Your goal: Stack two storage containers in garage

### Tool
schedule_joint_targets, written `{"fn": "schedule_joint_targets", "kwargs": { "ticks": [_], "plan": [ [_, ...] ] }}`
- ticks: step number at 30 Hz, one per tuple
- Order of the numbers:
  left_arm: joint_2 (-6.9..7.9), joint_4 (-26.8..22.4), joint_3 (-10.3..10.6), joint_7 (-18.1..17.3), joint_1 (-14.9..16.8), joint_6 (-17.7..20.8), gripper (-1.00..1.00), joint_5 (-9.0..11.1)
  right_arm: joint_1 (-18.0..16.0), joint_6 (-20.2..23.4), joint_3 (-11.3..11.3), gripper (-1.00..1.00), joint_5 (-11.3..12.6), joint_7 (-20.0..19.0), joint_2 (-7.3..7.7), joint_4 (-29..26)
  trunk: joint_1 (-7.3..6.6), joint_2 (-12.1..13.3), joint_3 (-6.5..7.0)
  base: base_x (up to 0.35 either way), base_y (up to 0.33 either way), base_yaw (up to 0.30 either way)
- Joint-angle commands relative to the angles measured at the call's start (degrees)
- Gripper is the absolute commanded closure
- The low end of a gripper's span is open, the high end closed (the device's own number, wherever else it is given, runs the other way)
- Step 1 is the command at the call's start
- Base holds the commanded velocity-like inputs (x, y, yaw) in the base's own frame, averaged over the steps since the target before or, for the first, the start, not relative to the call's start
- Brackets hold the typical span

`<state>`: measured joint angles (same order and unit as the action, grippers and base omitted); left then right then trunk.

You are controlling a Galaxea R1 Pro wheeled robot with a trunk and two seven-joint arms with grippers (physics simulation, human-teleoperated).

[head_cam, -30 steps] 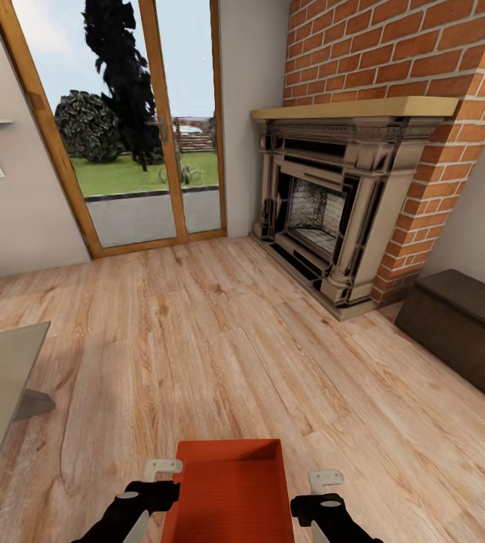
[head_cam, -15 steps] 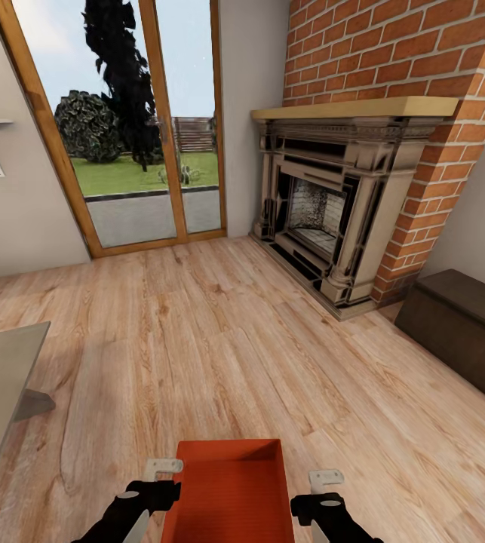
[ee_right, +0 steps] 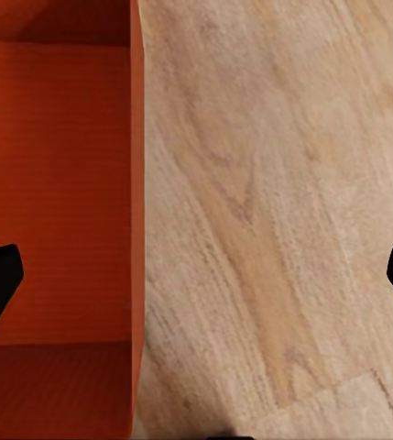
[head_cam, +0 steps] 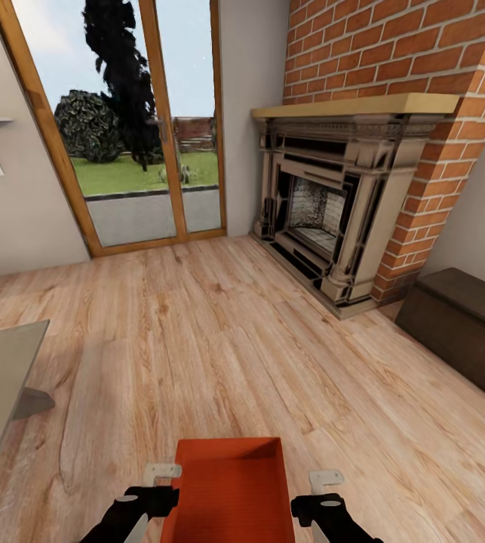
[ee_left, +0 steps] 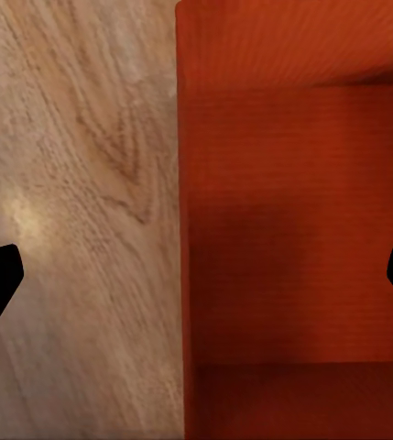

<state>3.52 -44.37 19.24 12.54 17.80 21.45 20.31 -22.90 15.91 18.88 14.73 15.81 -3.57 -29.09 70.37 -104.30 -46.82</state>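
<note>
Container (head_cam: 231, 490) number one sits between our left gripper (head_cam: 159, 486) and right gripper (head_cam: 319, 490) over the living room planks (head_cam: 219, 339), both spread wide astride its side walls, seemingly unclamped, with the whole garage trip ahead.

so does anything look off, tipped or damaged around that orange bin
Nothing stands out. The orange bin sits level and empty on the wood floor, walls intact. The left pincer and right pincer are open, each straddling a side wall. The fireplace and bench look undisturbed.
</note>
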Motion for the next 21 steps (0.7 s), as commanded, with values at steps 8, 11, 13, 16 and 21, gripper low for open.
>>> {"fn": "schedule_joint_targets", "kwargs": {
  "ticks": [8,11,13,16,21],
  "plan": [
    [0.09,-0.07,0.36,0.55,0.04,0.17,-1.0,0.61,-0.04,0.26,0.45,-1.0,0.57,0.5,0.06,-0.13,1.76,-3.25,-1.49,0.0,0.0,0.0],
    [0.09,-0.11,0.36,0.58,0.04,0.17,-1.0,0.61,-0.04,0.23,0.45,-1.0,0.6,0.47,0.06,-0.16,2.42,-4.45,-2.03,0.0,0.0,0.0],
    [0.09,-0.11,0.32,0.61,0.04,0.17,-1.0,0.61,-0.04,0.22,0.45,-1.0,0.63,0.44,0.06,-0.16,2.86,-5.25,-2.39,0.0,0.0,0.0],
    [0.09,-0.12,0.32,0.63,0.04,0.17,-1.0,0.61,-0.04,0.25,0.45,-1.0,0.65,0.38,0.04,-0.17,3.51,-6.46,-2.93,0.0,0.0,0.0],
    [0.09,-0.16,0.27,0.64,0.04,0.09,-1.0,0.61,-0.04,0.2,0.59,-1.0,0.74,-0.82,-0.09,-0.24,4.61,-8.46,-3.83,0.0,0.0,0.0]
  ]
}}
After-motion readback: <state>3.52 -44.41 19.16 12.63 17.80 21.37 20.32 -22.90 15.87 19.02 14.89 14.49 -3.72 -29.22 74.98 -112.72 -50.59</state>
